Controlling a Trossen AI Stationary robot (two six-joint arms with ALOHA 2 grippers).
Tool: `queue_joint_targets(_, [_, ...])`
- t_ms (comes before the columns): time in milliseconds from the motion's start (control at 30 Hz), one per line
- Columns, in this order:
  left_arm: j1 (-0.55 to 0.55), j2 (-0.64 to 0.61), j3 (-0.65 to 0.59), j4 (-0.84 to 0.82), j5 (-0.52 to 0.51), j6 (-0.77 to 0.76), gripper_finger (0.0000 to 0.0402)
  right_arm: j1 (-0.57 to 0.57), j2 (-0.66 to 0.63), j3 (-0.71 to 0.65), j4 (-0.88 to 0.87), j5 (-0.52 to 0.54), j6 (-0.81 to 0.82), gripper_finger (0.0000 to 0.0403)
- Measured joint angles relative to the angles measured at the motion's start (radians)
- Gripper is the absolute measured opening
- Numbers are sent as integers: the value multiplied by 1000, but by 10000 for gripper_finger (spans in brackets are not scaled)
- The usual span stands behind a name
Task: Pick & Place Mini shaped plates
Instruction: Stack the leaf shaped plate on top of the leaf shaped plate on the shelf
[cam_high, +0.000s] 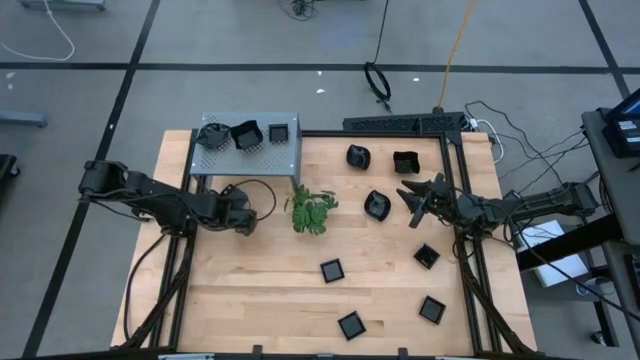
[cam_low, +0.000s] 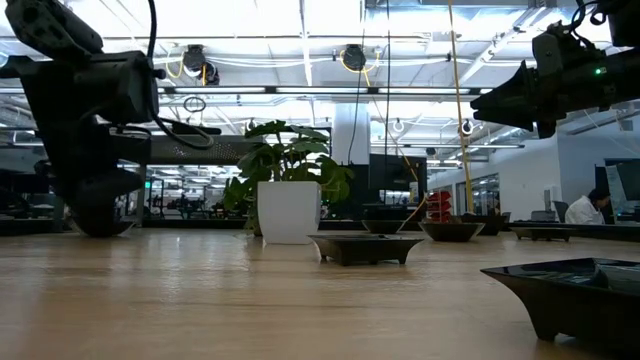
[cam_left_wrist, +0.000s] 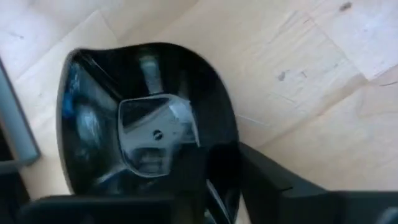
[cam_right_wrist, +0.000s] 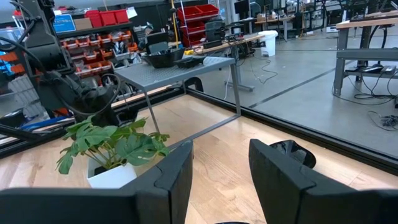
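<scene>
A black glossy mini shaped plate (cam_left_wrist: 149, 118), rounded-square with a flat centre, sits on the wooden table beside the grey perforated box (cam_high: 250, 155). My left gripper (cam_high: 240, 212) is low over it, pointing steeply down and closed on its rim. The gripper hides the plate in the high view. My right gripper (cam_high: 420, 195) hangs level above the table's right side, open, with nothing between its fingers (cam_right_wrist: 180, 174). Several more black plates lie on the table, such as one (cam_high: 376, 205) close to the right gripper, and three sit on the box top (cam_high: 245, 135). My left gripper has the plate by its rim (cam_left_wrist: 227, 162) on one side. One finger (cam_left_wrist: 267, 180) lies against the outside of the wall; the other is lost against the dark inside of the dish. The fingers come steeply from above. The plate rests flat on the table.
A green leafy plant in a white pot (cam_high: 312, 212) stands mid-table, just right of the left gripper. Square plates lie toward the near edge (cam_high: 332, 270) (cam_high: 351, 325) (cam_high: 431, 308) and at the right (cam_high: 427, 256). A black frame (cam_high: 455, 140) borders the far and right sides.
</scene>
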Motion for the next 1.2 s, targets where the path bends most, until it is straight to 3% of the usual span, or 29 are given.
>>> queue_joint_targets(133, [1, 1, 19, -4, 38, -3, 12, 0, 0, 0, 0, 0, 0, 145])
queue_joint_targets(500, [-38, 3, 222, -64, 248, 135, 8, 0, 0, 0, 0, 0, 0, 146])
queue_joint_targets(967, [-46, 2, 500, -312, 347, 370, 11, 0, 0, 0, 0, 0, 0, 144])
queue_joint_targets(1200, [-13, -70, 669, -434, 355, 454, 15, 0, 0, 0, 0, 0, 0, 145])
